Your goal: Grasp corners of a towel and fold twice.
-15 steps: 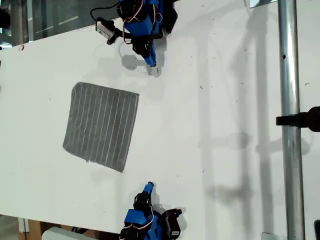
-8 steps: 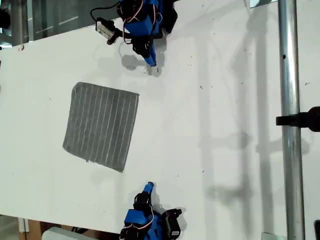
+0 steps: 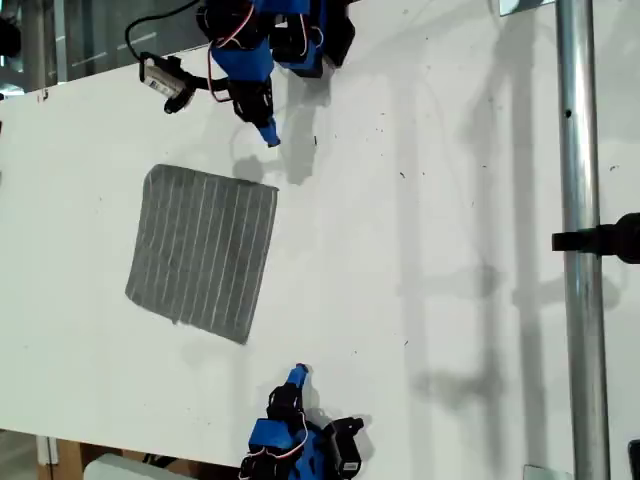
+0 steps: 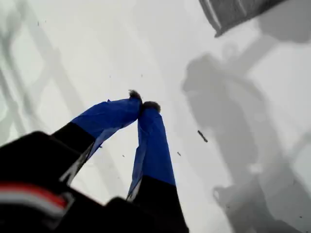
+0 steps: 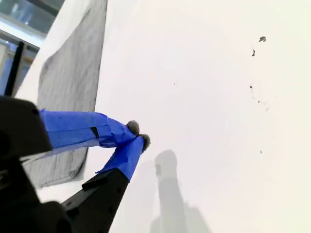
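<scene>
The grey striped towel (image 3: 203, 250) lies flat on the white table (image 3: 420, 250), towards the exterior view's left. My first gripper (image 3: 268, 135) hangs shut and empty above the table, just short of the towel's nearest corner (image 3: 275, 188). In the first wrist view its blue fingertips (image 4: 144, 104) touch, and that corner (image 4: 217, 33) shows beyond them. My second gripper (image 3: 297, 375) is shut and empty near the exterior view's bottom edge, apart from the towel's corner (image 3: 243, 340). The second wrist view shows its tips (image 5: 138, 135) together beside the towel (image 5: 73, 82).
A metal pole (image 3: 578, 240) with a black clamp (image 3: 600, 242) runs down the exterior view's right side. A small white module on a cable (image 3: 165, 82) sticks out from the first arm. Small dark specks (image 5: 262, 39) dot the table.
The first arm has swung towards the exterior view's left and lifted, bringing its shut gripper closer to the towel's corner. The second arm and the towel have not moved.
</scene>
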